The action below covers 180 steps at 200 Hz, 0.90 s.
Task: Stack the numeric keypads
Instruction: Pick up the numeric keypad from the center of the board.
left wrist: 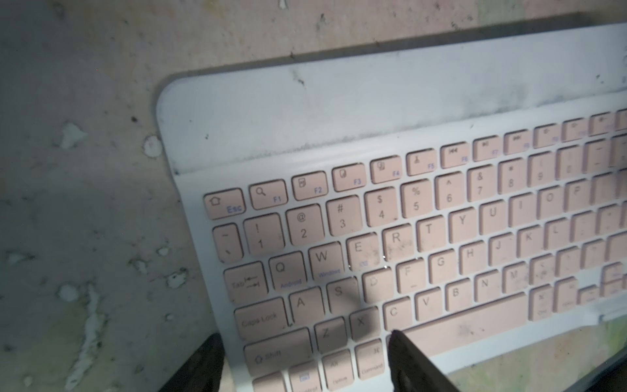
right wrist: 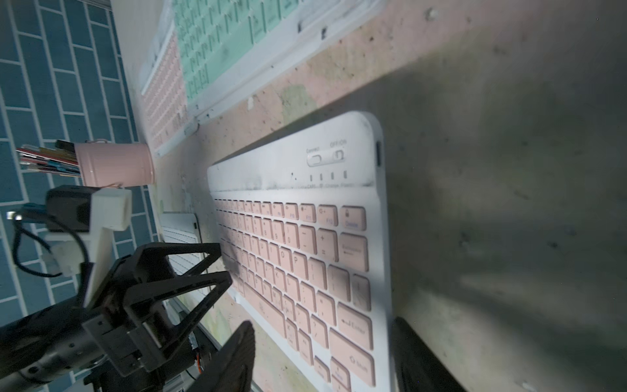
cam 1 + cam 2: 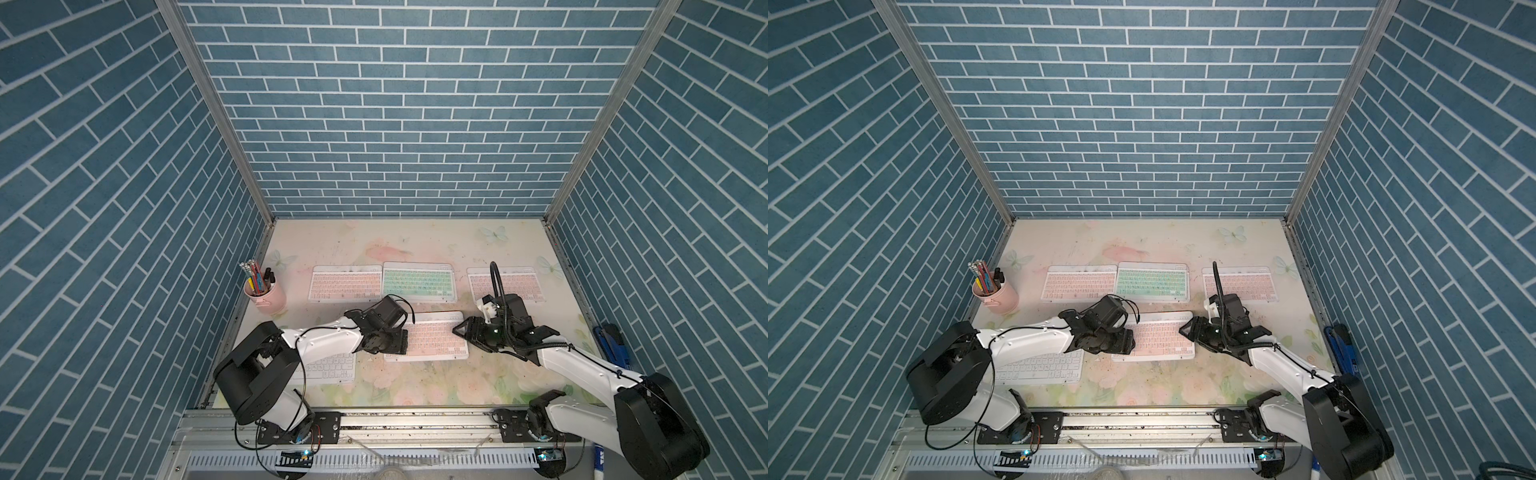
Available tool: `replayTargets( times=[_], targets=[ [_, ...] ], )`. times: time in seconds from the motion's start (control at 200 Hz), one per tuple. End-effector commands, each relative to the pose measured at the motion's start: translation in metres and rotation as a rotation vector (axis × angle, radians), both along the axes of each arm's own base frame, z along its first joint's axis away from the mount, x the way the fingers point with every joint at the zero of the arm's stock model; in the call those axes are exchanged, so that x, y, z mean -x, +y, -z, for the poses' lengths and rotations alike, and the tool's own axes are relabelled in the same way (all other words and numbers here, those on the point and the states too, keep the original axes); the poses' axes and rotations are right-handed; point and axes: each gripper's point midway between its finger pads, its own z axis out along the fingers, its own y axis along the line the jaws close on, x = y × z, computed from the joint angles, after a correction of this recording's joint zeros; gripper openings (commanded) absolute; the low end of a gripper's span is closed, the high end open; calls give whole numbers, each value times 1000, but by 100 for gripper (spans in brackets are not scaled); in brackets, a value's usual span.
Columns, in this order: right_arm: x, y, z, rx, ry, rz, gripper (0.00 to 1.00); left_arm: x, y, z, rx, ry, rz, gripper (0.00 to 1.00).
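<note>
right claw [image 2: 322, 322] straddles the near end of a pink keypad [image 2: 305, 258], jaws apart, one finger each side. left claw [image 2: 224, 262] sits at its far short end, tips apart. white keypad [image 2: 179, 234] partly hidden behind left claw. further off: mint keypad [image 2: 220, 44] and second pink keypad [image 2: 163, 95] side by side, pink pencil cup [image 2: 115, 164] by the tiled wall [image 2: 51, 85]. desk [image 2: 492, 169] scuffed.
</note>
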Motion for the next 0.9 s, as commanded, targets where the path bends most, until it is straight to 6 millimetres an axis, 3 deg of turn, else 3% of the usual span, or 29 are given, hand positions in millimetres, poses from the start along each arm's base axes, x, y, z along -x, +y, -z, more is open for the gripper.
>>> replayTargets(
  times=[0.0,0.54,0.895],
  targets=[
    [15,34,-44,-228,-16,-131,64,22,-19,6,85,77,82,77],
    [44,36,-62,-294,14,-241,59,20,-24,-6,133,43,94,77],
    [54,37,-73,-327,13,-292,57,31,-30,-8,209,45,151,77]
  ],
)
